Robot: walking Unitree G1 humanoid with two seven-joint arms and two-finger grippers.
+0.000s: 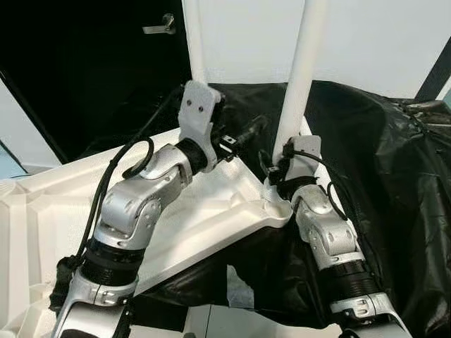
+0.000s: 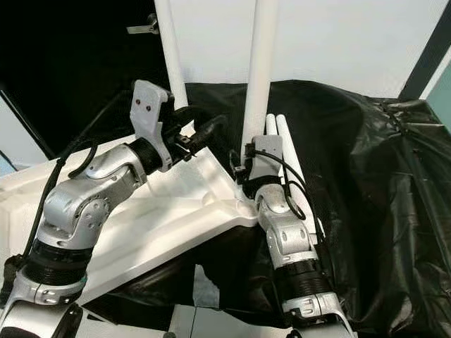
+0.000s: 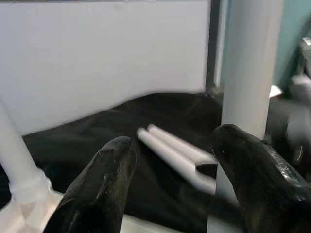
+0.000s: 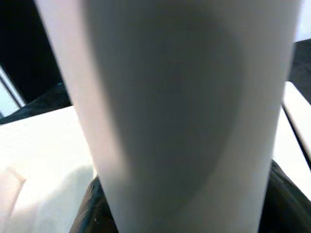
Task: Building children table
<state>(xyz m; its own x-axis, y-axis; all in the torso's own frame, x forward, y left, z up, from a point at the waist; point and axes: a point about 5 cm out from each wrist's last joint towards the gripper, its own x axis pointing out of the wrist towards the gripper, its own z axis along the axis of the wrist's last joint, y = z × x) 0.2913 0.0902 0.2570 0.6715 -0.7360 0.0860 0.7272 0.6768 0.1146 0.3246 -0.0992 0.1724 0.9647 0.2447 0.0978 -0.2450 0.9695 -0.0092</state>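
A white children's table top lies upside down on a surface draped with black plastic sheeting. Two white table legs stand upright from it: the near leg rises from the corner socket closest to the robot's right arm, and the far leg rises from a corner farther back.

The right gripper sits low against the near leg, just above the corner socket. In the right wrist view that leg stands very close before the camera with dark finger edges on both sides at its base, so the gripper appears clamped around it.

The left gripper hovers over the underside of the table top between the two standing legs, touching neither. In the left wrist view its two black fingers are spread apart with nothing between them.

Beyond those fingers, two loose legs lie side by side on the sheeting; the right eye view places them just behind the right wrist. A door handle shows in the dark background.
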